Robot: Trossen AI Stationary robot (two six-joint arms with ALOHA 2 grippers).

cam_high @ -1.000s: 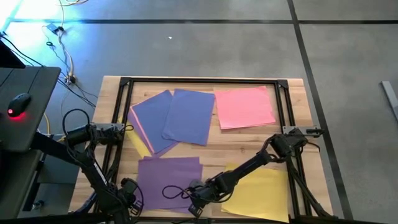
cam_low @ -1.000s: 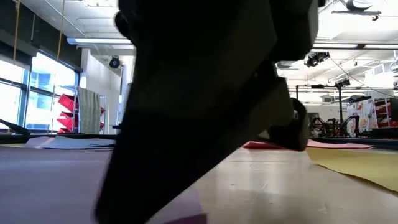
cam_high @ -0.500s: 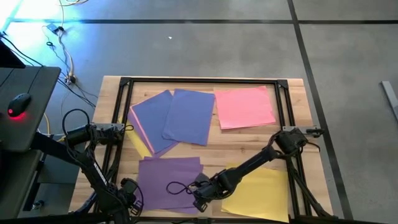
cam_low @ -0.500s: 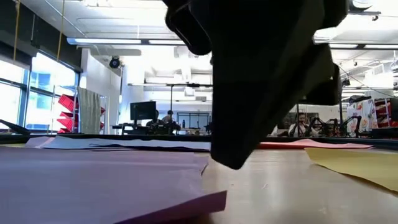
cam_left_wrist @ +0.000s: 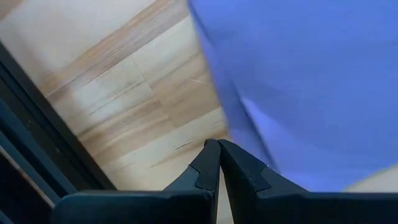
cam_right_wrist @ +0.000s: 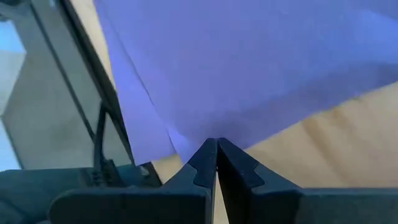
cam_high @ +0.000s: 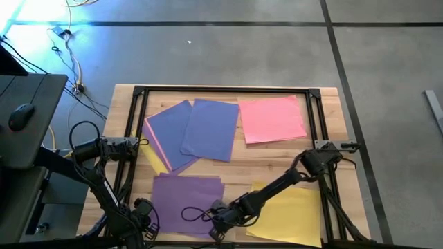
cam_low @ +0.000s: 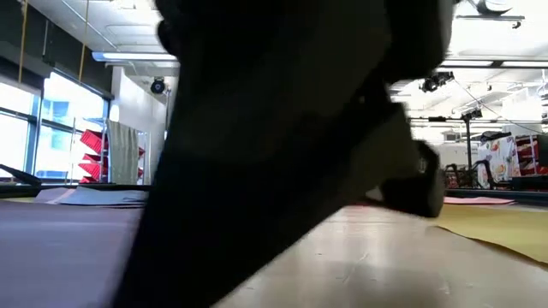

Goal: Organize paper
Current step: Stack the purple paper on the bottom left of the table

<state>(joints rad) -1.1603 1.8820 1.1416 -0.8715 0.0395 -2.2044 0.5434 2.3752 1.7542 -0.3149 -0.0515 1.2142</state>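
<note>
Two purple sheets (cam_high: 185,197) lie stacked flat at the table's near left. Two blue sheets (cam_high: 201,128) overlap at the far left, over a pink and a yellow edge (cam_high: 155,159). A pink sheet (cam_high: 272,119) lies at the far right and a yellow one (cam_high: 294,211) at the near right. My right gripper (cam_high: 218,223) is shut, low at the purple stack's near right corner (cam_right_wrist: 186,140). My left gripper (cam_high: 144,216) is shut at the stack's near left, its tips (cam_left_wrist: 217,143) over bare wood beside a purple edge (cam_left_wrist: 249,130). My right gripper's shut fingertips (cam_right_wrist: 208,149) stand at the edge of the purple stack's near right corner (cam_right_wrist: 180,137), coming slanting down from the table's right. Two layers show there. I cannot tell whether the tips touch the paper. My left gripper: I cannot tell whether it touches anything.
A black frame (cam_high: 225,90) runs round the wooden table top. A bare wooden strip (cam_high: 263,162) lies between the far and near sheets. A black cable loop (cam_high: 192,213) lies over the purple stack. In the low view the right gripper (cam_low: 282,154) blocks most of the table.
My right gripper rose and drew a little toward the table's right half a second ago, then came back down toward the near edge at the purple stack's near right corner.
</note>
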